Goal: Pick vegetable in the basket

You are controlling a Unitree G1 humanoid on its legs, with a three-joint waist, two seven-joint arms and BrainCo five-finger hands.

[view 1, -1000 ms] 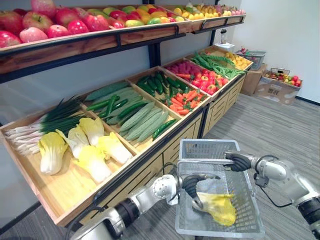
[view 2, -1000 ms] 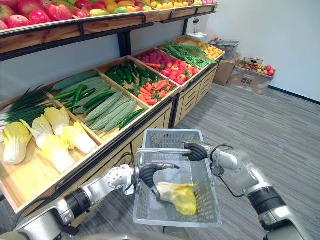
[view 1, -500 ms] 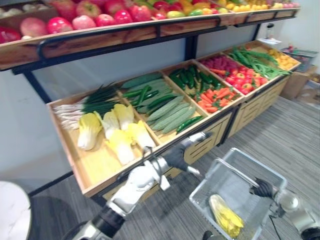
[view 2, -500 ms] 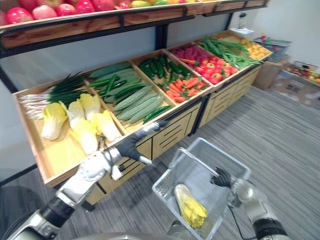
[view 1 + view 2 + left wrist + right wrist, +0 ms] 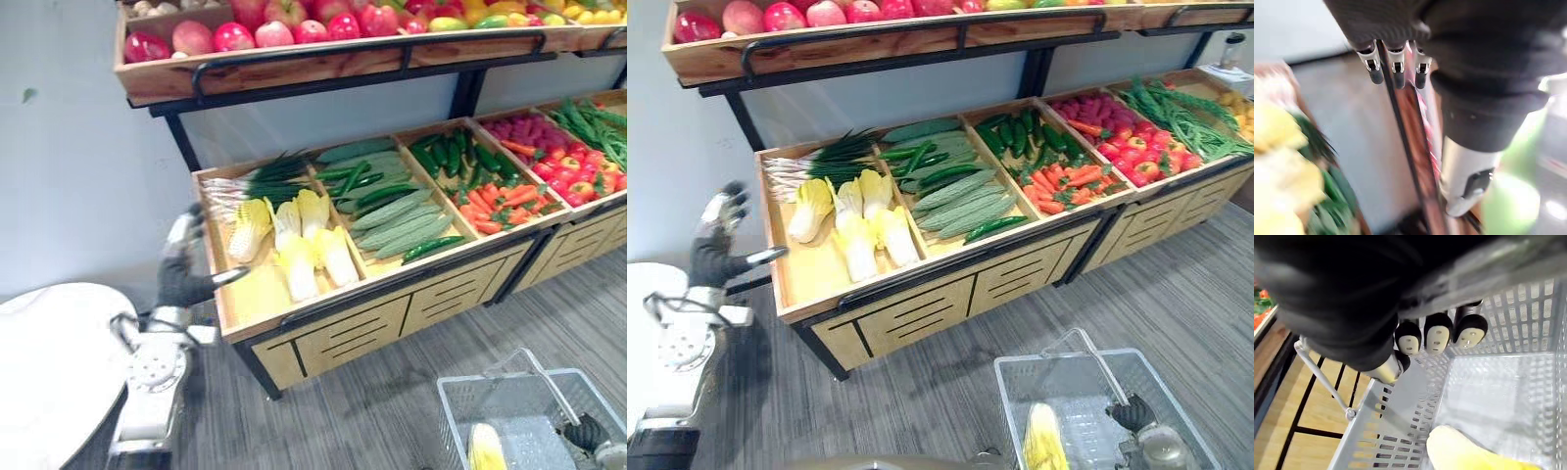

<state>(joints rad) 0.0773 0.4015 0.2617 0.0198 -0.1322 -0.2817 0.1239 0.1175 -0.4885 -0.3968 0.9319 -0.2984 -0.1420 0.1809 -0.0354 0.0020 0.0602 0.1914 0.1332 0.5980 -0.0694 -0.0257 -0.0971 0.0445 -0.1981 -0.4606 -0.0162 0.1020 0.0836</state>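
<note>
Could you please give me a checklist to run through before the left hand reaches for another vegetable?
1. Left hand empty, fingers relaxed: ok.
2. Right hand curled round the basket handle: ok.
3. Napa cabbage lying inside the basket: ok.
4. Bare mesh floor free beside it: ok.
5. Left hand above the shelf cabbages: not ok, it is raised beside the left end of the wooden tray.
6. Basket held level: cannot tell.
</note>
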